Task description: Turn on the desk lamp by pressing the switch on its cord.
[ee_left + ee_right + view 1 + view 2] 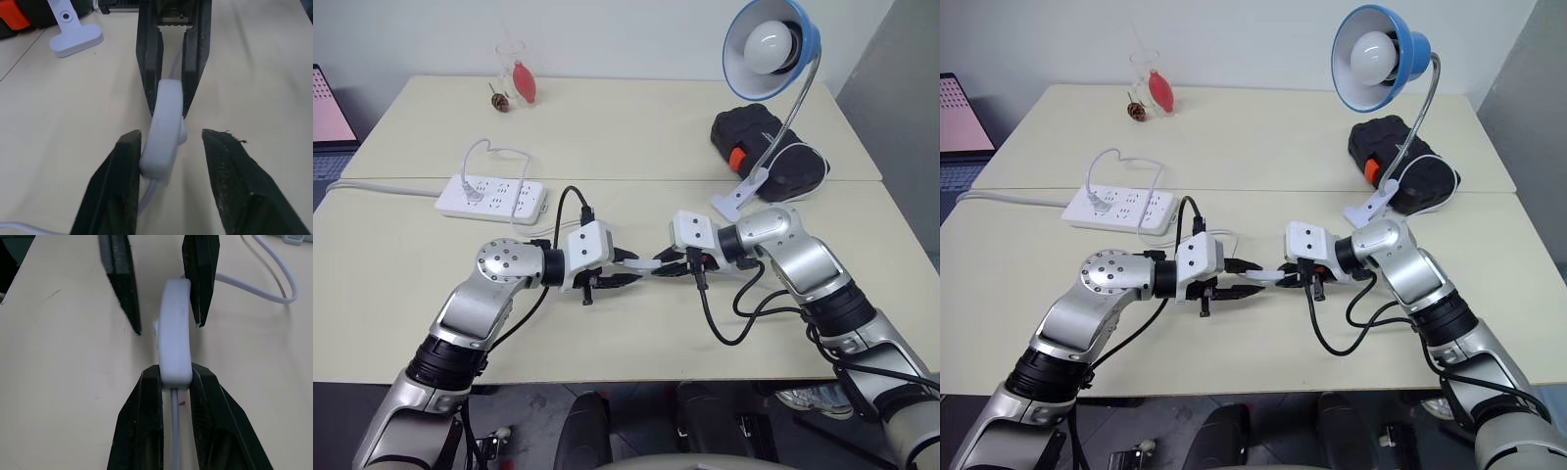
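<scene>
The desk lamp stands unlit at the table's far right. My right gripper clamps one end of the switch. My left gripper straddles it, fingers apart (one touching); an off-centre squeeze could twist it loose.

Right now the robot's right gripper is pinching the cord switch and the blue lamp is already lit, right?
Not quite. The right gripper does pinch the switch, but the blue lamp is unlit: the right eye view shows its bulb dull white, with no glow.
</scene>
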Robot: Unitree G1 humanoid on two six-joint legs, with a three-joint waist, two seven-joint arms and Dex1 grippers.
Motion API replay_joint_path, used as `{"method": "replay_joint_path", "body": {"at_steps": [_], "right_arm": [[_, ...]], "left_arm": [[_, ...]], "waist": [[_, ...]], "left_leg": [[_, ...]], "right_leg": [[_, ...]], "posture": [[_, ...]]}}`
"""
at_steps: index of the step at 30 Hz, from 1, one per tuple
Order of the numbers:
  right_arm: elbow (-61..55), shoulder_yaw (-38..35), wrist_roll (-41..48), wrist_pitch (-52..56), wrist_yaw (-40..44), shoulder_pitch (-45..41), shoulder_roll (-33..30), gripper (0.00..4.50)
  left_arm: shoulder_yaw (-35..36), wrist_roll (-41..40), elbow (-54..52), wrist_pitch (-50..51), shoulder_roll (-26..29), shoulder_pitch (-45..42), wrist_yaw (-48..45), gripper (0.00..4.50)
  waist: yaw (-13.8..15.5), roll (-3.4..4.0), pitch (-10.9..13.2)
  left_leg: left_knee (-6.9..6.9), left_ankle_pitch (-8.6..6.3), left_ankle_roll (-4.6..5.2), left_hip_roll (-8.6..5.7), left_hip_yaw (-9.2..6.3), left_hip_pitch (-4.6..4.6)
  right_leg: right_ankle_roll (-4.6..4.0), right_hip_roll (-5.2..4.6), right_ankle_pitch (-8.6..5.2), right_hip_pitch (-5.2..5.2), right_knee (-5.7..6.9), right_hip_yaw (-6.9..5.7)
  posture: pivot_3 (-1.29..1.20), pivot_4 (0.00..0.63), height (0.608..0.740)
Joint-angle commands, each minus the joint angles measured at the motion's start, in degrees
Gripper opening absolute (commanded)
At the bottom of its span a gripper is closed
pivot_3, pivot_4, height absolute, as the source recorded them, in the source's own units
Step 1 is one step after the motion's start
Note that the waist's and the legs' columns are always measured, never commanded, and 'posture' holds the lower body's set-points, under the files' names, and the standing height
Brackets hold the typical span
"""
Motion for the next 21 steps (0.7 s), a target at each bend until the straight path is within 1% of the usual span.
{"method": "replay_joint_path", "body": {"at_steps": [1, 4, 11, 16, 18, 19, 21], "right_arm": [[-2.68, -0.64, 0.72, -0.82, 0.07, -1.44, 0.11, 0.38], [-2.83, -0.68, 0.73, -0.86, 0.12, -1.43, 0.16, 0.38], [-3.16, -0.69, 0.82, -0.8, 0.32, -1.47, 0.26, 0.38], [-3.15, -0.6, 0.79, -0.98, 0.44, -1.47, 0.35, 0.38], [-3.07, -0.61, 0.75, -1.09, 0.46, -1.45, 0.42, 0.38], [-2.99, -0.61, 0.72, -1.18, 0.46, -1.47, 0.45, 0.38], [-2.67, -0.61, 0.65, -1.41, 0.45, -1.57, 0.53, 0.38]], "left_arm": [[0.43, 0.65, 0.06, -1.82, 0.15, -1.07, -0.49, 0.78], [0.58, 0.98, 0.35, -2.28, -0.02, -1.22, -0.65, 0.62], [0.71, 1.68, 0.27, -2.8, -0.4, -1.2, -0.86, 0.56], [0.78, 0.55, -0.08, -4.83, -0.53, -0.57, -2.72, 0.56], [0.89, 0.69, 0.36, -4.98, -0.38, -0.39, -2.82, 1.24], [0.93, 0.85, 0.6, -5.76, -0.24, -0.33, -3.13, 1.31], [1.08, 1.62, 1.14, -7.58, -0.09, -0.33, -2.91, 1.73]], "waist": [[0.0, 0.0, 0.0], [0.0, 0.0, 0.0], [0.0, 0.0, 0.0], [0.0, 0.0, 0.0], [0.0, 0.0, 0.0], [-0.02, 0.0, 0.0], [-0.01, 0.0, 0.0]], "left_leg": [[0.0, 0.0, 0.0, 0.0, 0.0, 0.0], [0.0, 0.0, 0.0, 0.0, 0.0, 0.0], [0.0, 0.0, 0.0, 0.0, 0.0, 0.0], [0.0, 0.0, 0.0, 0.0, 0.0, 0.0], [0.0, 0.0, 0.0, 0.0, 0.0, 0.0], [0.0, 0.0, 0.0, 0.0, 0.0, 0.0], [0.0, 0.0, 0.0, 0.0, 0.0, 0.0]], "right_leg": [[0.0, 0.0, 0.0, 0.0, 0.0, 0.0], [0.0, 0.0, 0.0, 0.0, 0.0, 0.0], [0.0, 0.0, 0.0, 0.0, 0.0, 0.0], [0.0, 0.0, 0.0, 0.0, 0.0, 0.0], [0.0, 0.0, 0.0, 0.0, 0.0, 0.0], [0.0, 0.0, 0.0, 0.0, 0.0, 0.0], [0.0, 0.0, 0.0, 0.0, 0.01, 0.0]], "posture": [[0.0, 0.15, 0.74], [0.0, 0.15, 0.74], [0.0, 0.15, 0.74], [0.0, 0.15, 0.74], [0.0, 0.15, 0.74], [0.0, 0.15, 0.74], [0.0, 0.15, 0.74]]}}
